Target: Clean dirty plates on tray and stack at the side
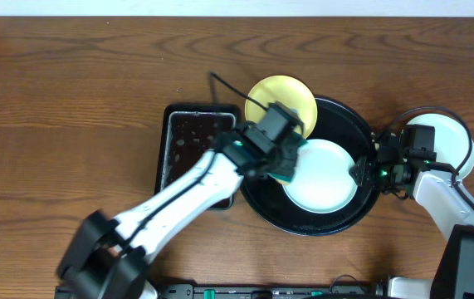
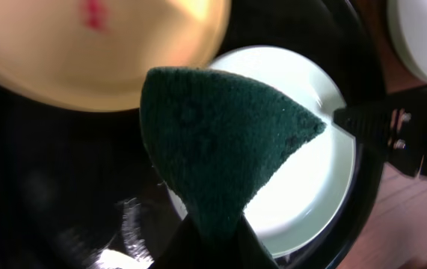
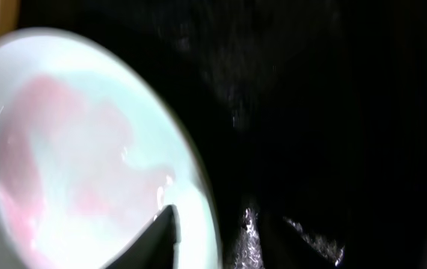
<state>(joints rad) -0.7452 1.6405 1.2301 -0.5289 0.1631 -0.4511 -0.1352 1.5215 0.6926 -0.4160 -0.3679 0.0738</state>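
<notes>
On the counter (image 1: 70, 100) stands the black tray (image 1: 303, 226). A pale plate (image 1: 328, 187) lies inside it, a yellow plate (image 1: 290, 93) rests over its far rim, and a third plate (image 1: 456, 137) sits outside, at the right. We judge the plates stiff, slippery and breakable, best pinched at the rim. The left gripper (image 2: 212, 243) is closed on a green sponge (image 2: 213, 142) above the pale plate. The right gripper (image 1: 363, 172) is at that plate's right rim; whether it pinches we cannot tell.

Overhead — I log bright, even light, table (image 1: 54, 100) grain sharp, shadows soft. Left wrist: sponge (image 2: 220, 142) crisp, yellow plate (image 2: 101, 52) at upper left blurred. Right wrist — dim; tray (image 3: 333, 112) near-black with glints bottom centre, white plate (image 3: 71, 149) motion-smeared.
</notes>
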